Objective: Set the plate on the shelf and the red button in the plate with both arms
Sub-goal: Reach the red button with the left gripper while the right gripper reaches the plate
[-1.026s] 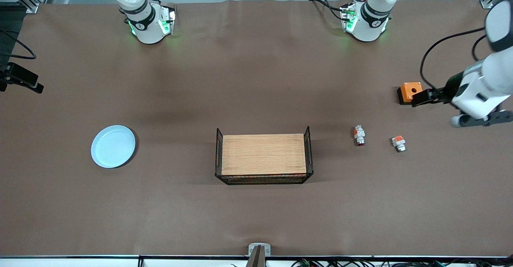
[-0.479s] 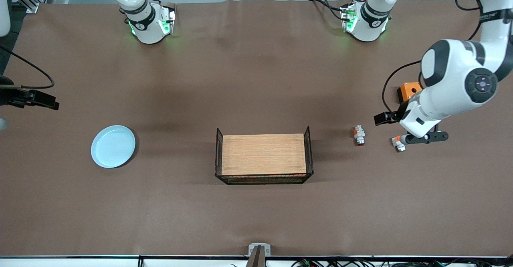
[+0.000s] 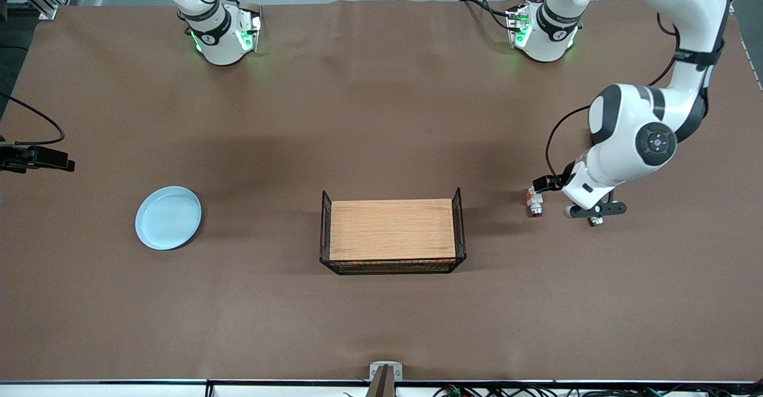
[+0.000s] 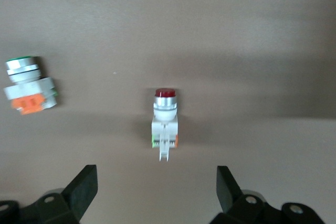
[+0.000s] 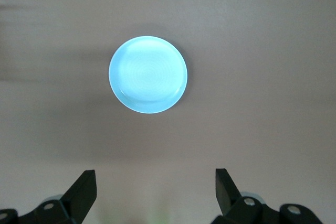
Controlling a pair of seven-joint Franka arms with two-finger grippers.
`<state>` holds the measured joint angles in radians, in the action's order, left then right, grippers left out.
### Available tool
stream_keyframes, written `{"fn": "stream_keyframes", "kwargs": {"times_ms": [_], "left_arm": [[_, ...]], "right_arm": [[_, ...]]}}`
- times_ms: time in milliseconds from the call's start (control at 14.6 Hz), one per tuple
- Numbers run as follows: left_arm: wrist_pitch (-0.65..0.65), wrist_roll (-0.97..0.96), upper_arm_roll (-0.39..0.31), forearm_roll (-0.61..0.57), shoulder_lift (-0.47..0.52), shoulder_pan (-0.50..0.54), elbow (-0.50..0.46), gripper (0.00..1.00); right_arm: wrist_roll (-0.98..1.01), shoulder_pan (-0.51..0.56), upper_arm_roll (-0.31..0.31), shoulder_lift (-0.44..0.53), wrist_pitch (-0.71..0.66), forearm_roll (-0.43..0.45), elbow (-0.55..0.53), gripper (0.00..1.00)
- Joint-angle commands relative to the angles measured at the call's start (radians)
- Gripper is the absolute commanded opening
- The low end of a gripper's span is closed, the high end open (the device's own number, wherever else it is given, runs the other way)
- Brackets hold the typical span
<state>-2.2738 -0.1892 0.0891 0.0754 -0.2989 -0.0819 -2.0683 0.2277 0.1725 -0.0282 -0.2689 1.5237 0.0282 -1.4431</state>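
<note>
The pale-blue plate [image 3: 168, 217] lies flat on the table toward the right arm's end, and it also shows in the right wrist view [image 5: 148, 74]. The red button [image 3: 534, 200] lies on its side toward the left arm's end, beside the rack. In the left wrist view the red button [image 4: 166, 121] is between and ahead of my open fingers. My left gripper [image 4: 156, 192] is open and empty, and in the front view it [image 3: 595, 209] hangs over the table beside the button. My right gripper [image 5: 156, 192] is open and empty, above the table near the plate.
A wooden-topped wire rack [image 3: 391, 230] stands mid-table. A similar white-orange switch with a green tip [image 4: 29, 86] lies beside the red button, mostly under my left hand in the front view. A dark part of the right hand [image 3: 36, 158] shows at the table's edge.
My left arm has swung in from over the orange box to above the two switches, and it now covers the box. The right hand stayed in view at the edge and shifted slightly.
</note>
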Motion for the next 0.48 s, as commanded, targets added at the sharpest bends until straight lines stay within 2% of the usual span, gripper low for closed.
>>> {"fn": "stream_keyframes", "kwargs": {"times_ms": [0, 205, 410], "left_arm": [[-0.076, 0.011, 0.004, 0.011, -0.064, 0.001, 0.008, 1.00], [-0.145, 0.014, 0.004, 0.003, -0.126, -0.001, 0.008, 1.00], [-0.158, 0.014, 0.005, 0.003, -0.158, -0.009, 0.008, 1.00]], "right_arm": [[0.018, 0.007, 0.010, -0.047, 0.007, 0.007, 0.007, 1.00], [0.015, -0.002, 0.010, -0.079, 0.030, 0.013, 0.007, 1.00], [0.041, -0.001, 0.011, -0.148, 0.093, 0.015, 0.007, 1.00]]}}
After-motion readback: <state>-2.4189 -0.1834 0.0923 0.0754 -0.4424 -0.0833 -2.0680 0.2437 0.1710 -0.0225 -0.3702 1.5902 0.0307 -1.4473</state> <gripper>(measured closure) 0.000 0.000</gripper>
